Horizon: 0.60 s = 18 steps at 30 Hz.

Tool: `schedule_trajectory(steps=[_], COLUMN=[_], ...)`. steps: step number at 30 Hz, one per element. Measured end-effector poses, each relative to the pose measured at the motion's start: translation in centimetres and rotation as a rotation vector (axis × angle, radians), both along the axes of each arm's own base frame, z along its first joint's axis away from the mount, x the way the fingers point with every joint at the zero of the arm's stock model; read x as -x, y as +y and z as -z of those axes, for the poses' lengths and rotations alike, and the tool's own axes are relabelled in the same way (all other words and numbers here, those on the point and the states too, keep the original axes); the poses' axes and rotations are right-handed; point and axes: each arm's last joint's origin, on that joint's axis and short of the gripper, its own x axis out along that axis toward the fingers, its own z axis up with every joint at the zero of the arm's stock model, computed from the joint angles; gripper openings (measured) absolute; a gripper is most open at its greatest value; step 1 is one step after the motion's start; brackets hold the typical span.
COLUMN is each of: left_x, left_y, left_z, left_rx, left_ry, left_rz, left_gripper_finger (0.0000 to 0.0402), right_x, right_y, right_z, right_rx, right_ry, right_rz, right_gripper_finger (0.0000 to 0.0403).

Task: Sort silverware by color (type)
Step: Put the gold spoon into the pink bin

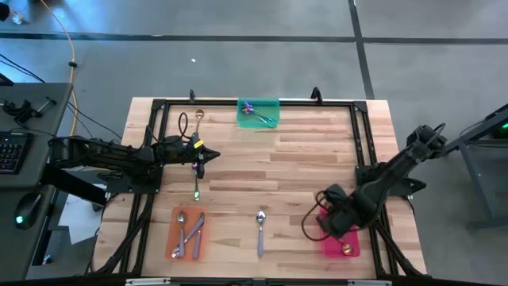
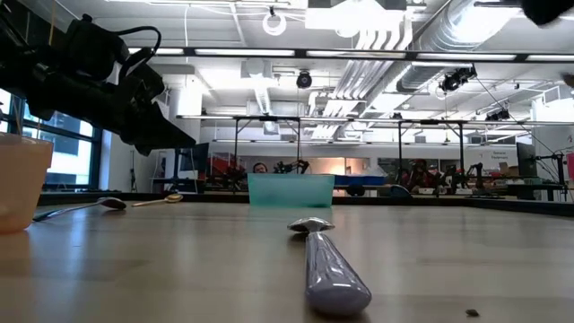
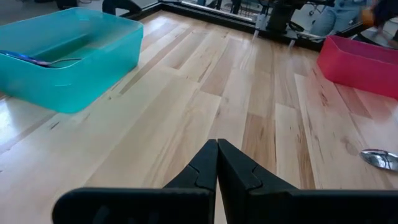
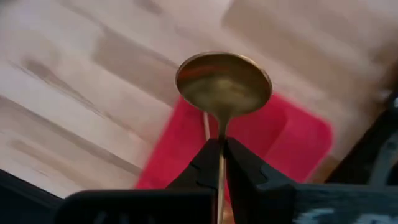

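Right gripper point(image 4: 217, 163) is pinching a gold spoon point(image 4: 224, 84) by its handle, hanging over the pink tray point(image 4: 273, 140) (bowl up); left gripper point(image 3: 217, 163) is sitting closed, empty, above the table point(image 3: 261, 106).

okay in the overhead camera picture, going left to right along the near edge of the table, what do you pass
Orange tray holding silver spoons → lone silver spoon on the bare wood → right gripper, jaws shut on a gold spoon → pink tray beneath it.
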Motion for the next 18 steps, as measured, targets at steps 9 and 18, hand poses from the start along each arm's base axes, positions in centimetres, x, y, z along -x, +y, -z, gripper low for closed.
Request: schedule_trajectory(steps=[9,18], left_x=[0.0,-0.1], left_y=[0.1,0.1], left_z=[-0.1,-0.2], left_rx=[-0.009,-0.039], left_ry=[-0.005,-0.001], left_rz=[-0.023,-0.026], left_gripper_finger=[0.0000,0.0000], right_x=[0.9,1.5], right_y=[0.8,0.0], right_z=[5.5,6.4], right_rx=[-0.118,-0.123], right_ry=[-0.005,0.066], right_rz=[-0.030,-0.101], right_gripper_finger=[0.0000,0.0018])
